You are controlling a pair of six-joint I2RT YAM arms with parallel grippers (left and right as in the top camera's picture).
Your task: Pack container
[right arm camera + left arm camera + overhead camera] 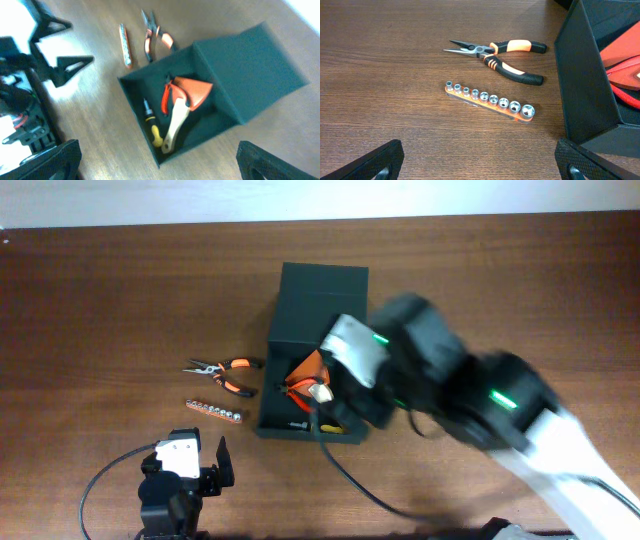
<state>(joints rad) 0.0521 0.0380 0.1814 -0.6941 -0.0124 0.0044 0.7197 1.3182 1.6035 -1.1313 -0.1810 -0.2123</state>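
Over the open container [250, 65], right gripper [159, 144] hangs with fingers spread wide, nothing between them. Box sits mid-table [100, 300], lid flap laid back on the far side. Inside: orange-headed tool [192, 90] with pale handle, red grips beside it, small yellow-and-black screwdriver [151, 125] on the floor. Outside its left wall, apart from it: needle-nose pliers [500, 57], socket rail [490, 100] just nearer. Left gripper [479, 145] sits near the front edge, fingers apart and empty, facing both tools.
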